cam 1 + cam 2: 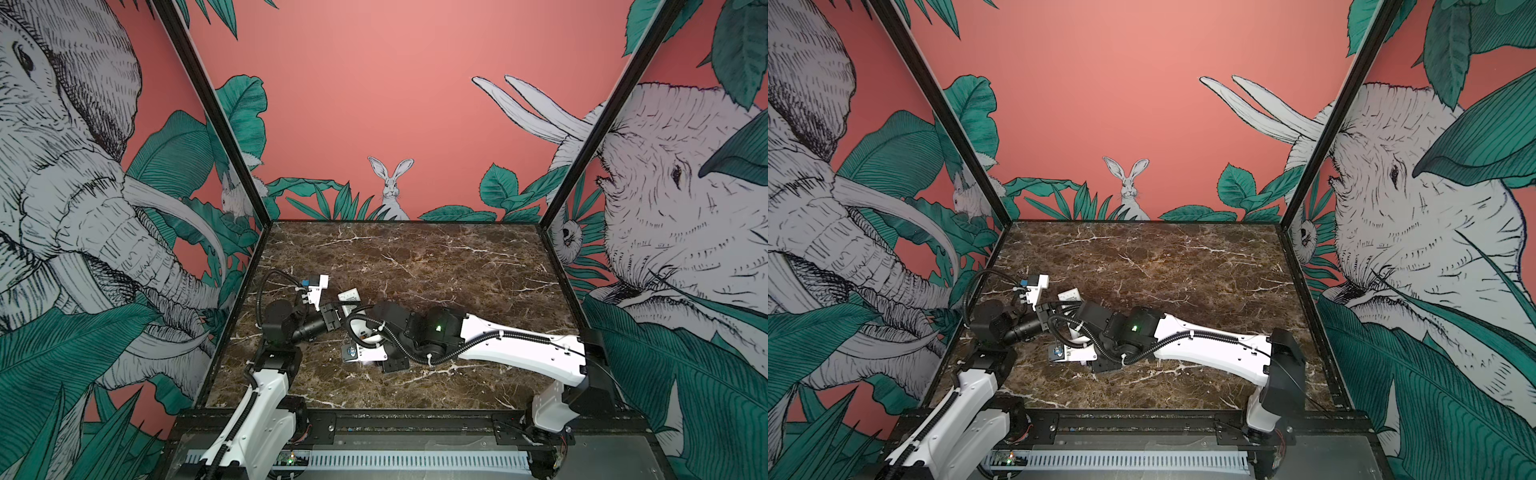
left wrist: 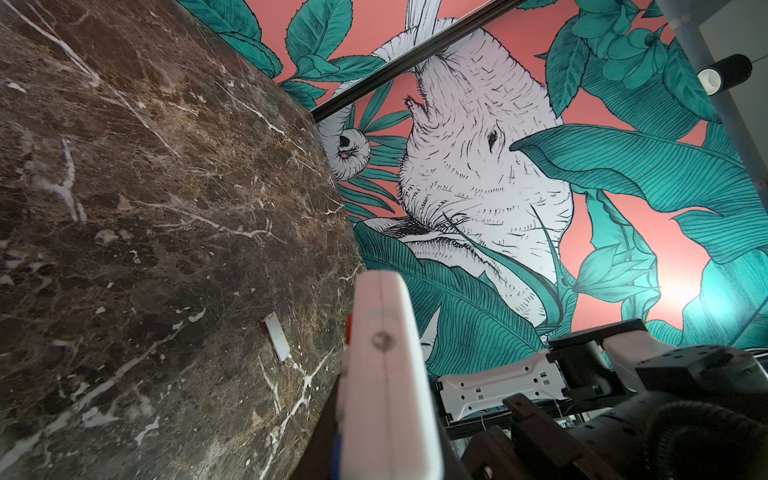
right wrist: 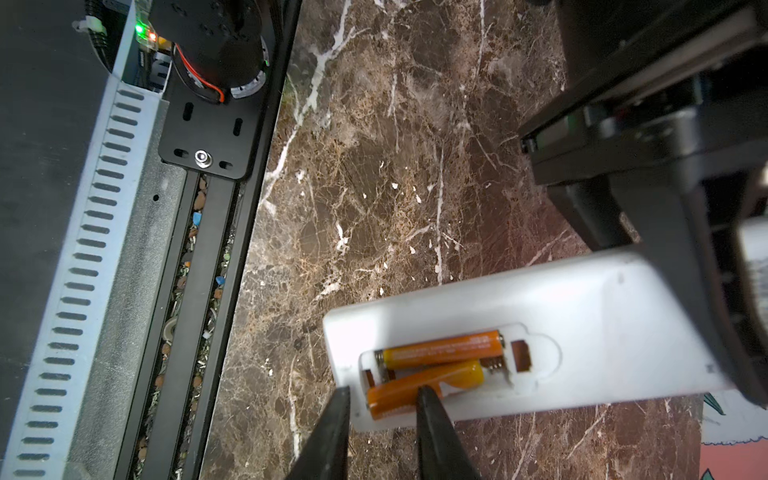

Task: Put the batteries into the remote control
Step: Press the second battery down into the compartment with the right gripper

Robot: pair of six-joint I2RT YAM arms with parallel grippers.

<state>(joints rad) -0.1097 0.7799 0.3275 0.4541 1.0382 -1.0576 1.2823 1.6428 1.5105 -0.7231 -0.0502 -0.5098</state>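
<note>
Right gripper (image 3: 384, 392): black fingers slightly apart, straddling low end of tilted slim orange cylindrical battery (image 3: 436, 380). Contact unclear, finger bases cut off by frame.
Second orange battery (image 3: 440, 353) seated in open bay of long white plastic remote (image 3: 602, 316).
Left gripper (image 3: 690, 291), blurred, clamped on remote's far end over brown veined marble table (image 3: 395, 166).
Remote mostly hidden in both top views.

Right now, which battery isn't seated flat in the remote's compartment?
The askew battery, nearest the right gripper: one end rides over the edge of the remote control's compartment. The other battery lies straight in its slot.
</note>
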